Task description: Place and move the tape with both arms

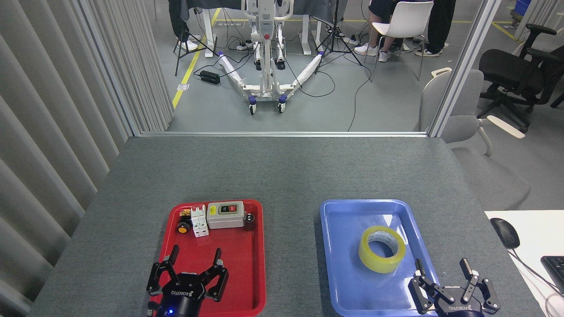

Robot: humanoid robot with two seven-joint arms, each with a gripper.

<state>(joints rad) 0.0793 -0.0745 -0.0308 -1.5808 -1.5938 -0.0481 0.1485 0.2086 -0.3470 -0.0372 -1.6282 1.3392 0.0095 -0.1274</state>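
The yellow tape roll (381, 249) lies flat in the blue tray (343, 268), right of the tray's middle, with its white core facing up. My right gripper (441, 265) is open at the tray's near right corner, a short way below and to the right of the tape, holding nothing. My left gripper (195, 252) is open over the near part of the red tray (249, 281), empty, its fingers pointing away from me.
At the far end of the red tray sit a grey switch box (225, 215), a white breaker (199, 221) and small parts. A white desk with a mouse (505, 232) borders the grey table (282, 171) at right. Chairs and a wheeled stand lie beyond.
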